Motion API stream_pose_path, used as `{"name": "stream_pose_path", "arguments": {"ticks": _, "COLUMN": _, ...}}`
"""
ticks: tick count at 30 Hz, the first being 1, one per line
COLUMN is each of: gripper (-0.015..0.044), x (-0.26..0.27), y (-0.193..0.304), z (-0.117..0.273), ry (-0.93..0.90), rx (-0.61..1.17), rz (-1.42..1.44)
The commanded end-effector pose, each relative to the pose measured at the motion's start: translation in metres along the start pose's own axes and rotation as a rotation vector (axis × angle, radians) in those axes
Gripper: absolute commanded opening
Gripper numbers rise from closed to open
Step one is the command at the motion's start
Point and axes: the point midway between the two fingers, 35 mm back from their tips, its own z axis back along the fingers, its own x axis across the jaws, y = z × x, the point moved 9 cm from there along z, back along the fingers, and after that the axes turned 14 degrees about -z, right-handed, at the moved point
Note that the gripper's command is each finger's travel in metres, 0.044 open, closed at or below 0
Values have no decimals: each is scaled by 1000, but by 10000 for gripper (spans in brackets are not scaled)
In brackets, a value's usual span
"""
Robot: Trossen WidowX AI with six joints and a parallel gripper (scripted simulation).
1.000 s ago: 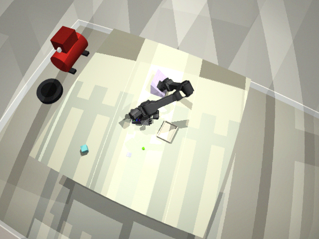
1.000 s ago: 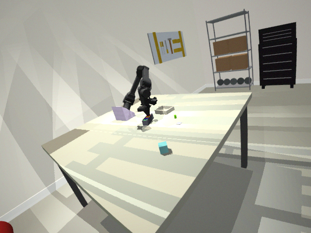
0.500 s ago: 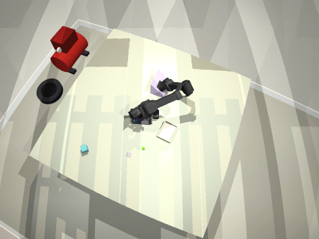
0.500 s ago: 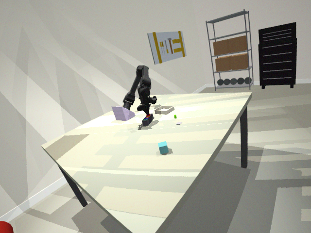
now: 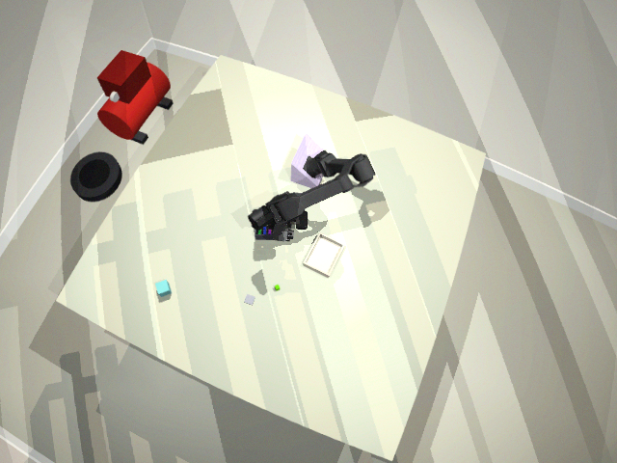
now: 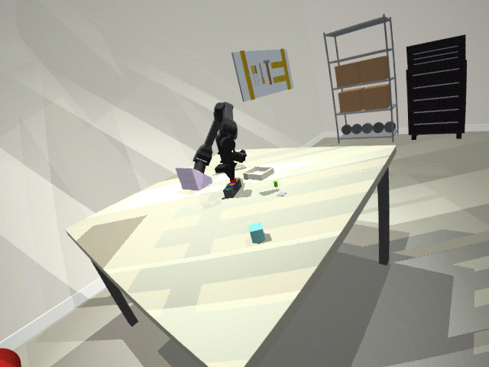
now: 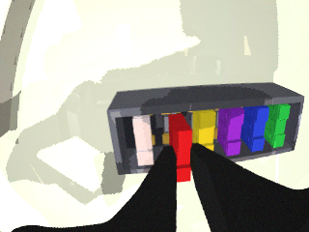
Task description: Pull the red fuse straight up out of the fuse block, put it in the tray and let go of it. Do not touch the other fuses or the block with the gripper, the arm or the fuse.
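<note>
The red fuse (image 7: 181, 132) (image 6: 233, 181) is between the fingertips of my gripper (image 7: 181, 153), which is shut on it. It stands higher than the other fuses, above the dark fuse block (image 7: 208, 99) (image 6: 230, 192) (image 5: 259, 237); whether its lower end is fully clear of the slot is hard to tell. In the wrist view a white fuse (image 7: 143, 140) is on one side, and a yellow fuse (image 7: 204, 127), a purple fuse (image 7: 231, 130), a blue fuse (image 7: 256, 127) and a green fuse (image 7: 278, 125) are on the other, all in the block. The pale tray (image 5: 324, 255) (image 6: 252, 176) stands beside the block.
A lilac wedge (image 5: 303, 161) (image 6: 192, 179) stands by the arm's base. A small green piece (image 5: 277, 287) (image 6: 275, 183), a flat grey piece (image 5: 249, 299) (image 6: 281, 193) and a teal cube (image 5: 163, 287) (image 6: 257, 233) lie on the table, away from the block.
</note>
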Motion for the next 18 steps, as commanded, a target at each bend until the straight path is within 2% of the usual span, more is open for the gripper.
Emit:
{"name": "stream_pose_path", "arguments": {"ticks": 1, "gripper": 0, "x": 0, "y": -1, "z": 3, "ry": 4, "rx": 1, "rz": 7}}
{"name": "stream_pose_path", "arguments": {"ticks": 18, "gripper": 0, "x": 0, "y": -1, "z": 11, "ry": 3, "rx": 1, "rz": 5}}
